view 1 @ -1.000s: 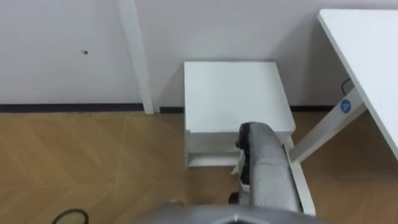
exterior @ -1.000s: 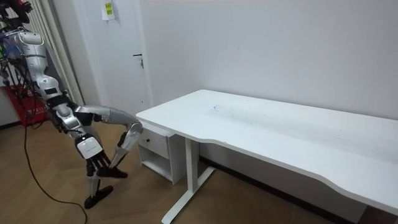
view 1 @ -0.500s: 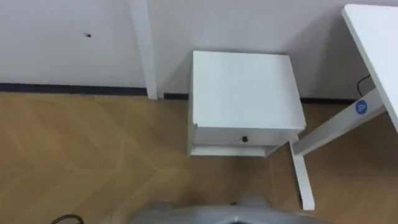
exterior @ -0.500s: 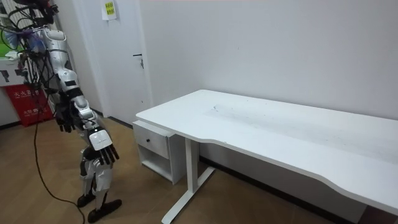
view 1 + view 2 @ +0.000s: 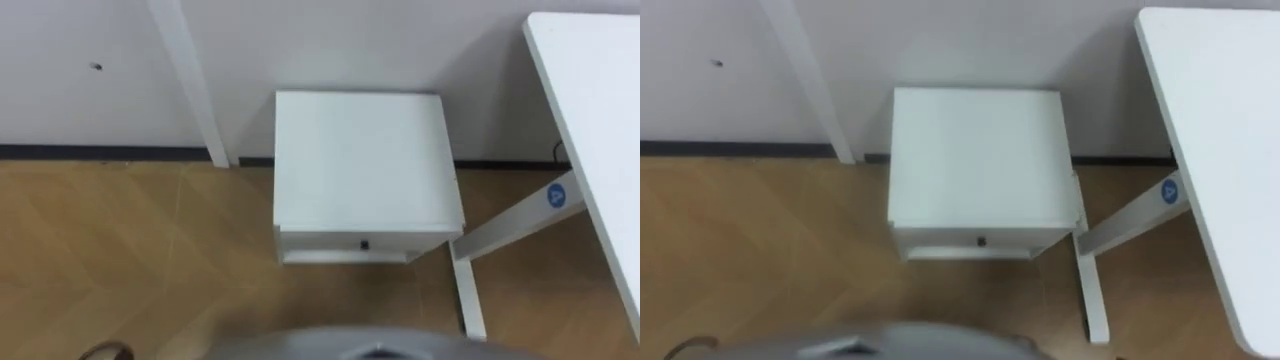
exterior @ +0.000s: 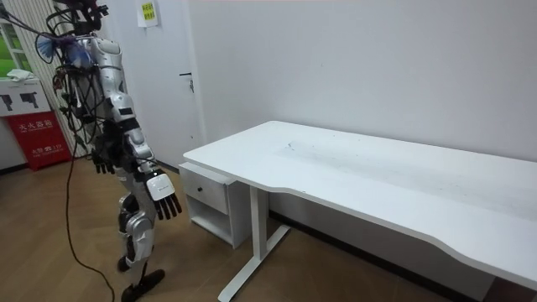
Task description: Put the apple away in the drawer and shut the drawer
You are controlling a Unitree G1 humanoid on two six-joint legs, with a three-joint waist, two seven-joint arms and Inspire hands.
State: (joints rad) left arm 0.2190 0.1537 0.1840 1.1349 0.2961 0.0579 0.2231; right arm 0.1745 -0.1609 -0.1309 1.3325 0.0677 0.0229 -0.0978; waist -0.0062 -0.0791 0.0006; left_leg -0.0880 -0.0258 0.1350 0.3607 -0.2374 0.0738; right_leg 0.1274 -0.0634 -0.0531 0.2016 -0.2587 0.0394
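On the wooden floor (image 5: 120,260) in front of the small white cabinet (image 5: 355,160), the robot now stands upright, whereas a second ago it was leaning back with one leg raised and its knee at the drawer (image 5: 330,243), which then stood slightly pulled out. The drawer front now sits flush under the cabinet top, with its small dark knob (image 5: 364,244) facing the robot, so the inside is hidden. The leg has come back down, and both arms hang at the robot's sides. The right hand (image 6: 164,198) hangs nearer the camera in the room view, its fingers straight and spread, holding nothing. The left hand (image 6: 104,159) hangs behind the body with its fingers loosely straight and likewise empty. The drawer lies well apart from both hands, lower down and towards the room view's right of the right hand. The cabinet's back stands against the wall (image 5: 330,40), between a white upright strip (image 5: 185,80) on its left and the slanting leg (image 5: 500,225) of the white desk (image 5: 600,120) on its right. The leg's foot runs just beside the cabinet's front right corner, leaving little space there. Open floor stretches in front of the drawer and off to the left.
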